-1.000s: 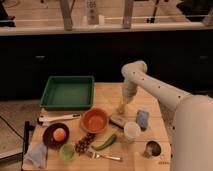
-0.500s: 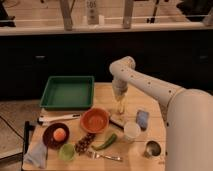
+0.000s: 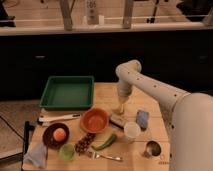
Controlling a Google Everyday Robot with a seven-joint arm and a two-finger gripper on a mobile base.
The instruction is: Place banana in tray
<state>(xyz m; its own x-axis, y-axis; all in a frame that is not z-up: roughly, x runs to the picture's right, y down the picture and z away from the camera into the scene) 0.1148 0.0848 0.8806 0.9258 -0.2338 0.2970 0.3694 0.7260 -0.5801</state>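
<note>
My gripper (image 3: 121, 104) points down over the middle of the wooden table, right of the tray. A small pale yellow banana (image 3: 120, 109) shows at its lower tip, close above the table top; whether it is gripped or resting on the table I cannot tell. The dark green rectangular tray (image 3: 48, 93) stands at the table's back left and looks empty. The gripper is about half a tray's width to the right of its right rim.
An orange bowl (image 3: 95, 120) stands just left of the gripper, a dark item (image 3: 117, 121) just below it. A white cup (image 3: 131, 131), blue packet (image 3: 142, 119), metal cup (image 3: 151, 148), green pepper (image 3: 105, 141), fork (image 3: 105, 156), grapes (image 3: 86, 142), a plate with an orange (image 3: 55, 135) and a green cup (image 3: 66, 151) fill the front.
The arm swung left and rose a little, then came back slightly right and lower. The yellow banana stays at the gripper's tip.
</note>
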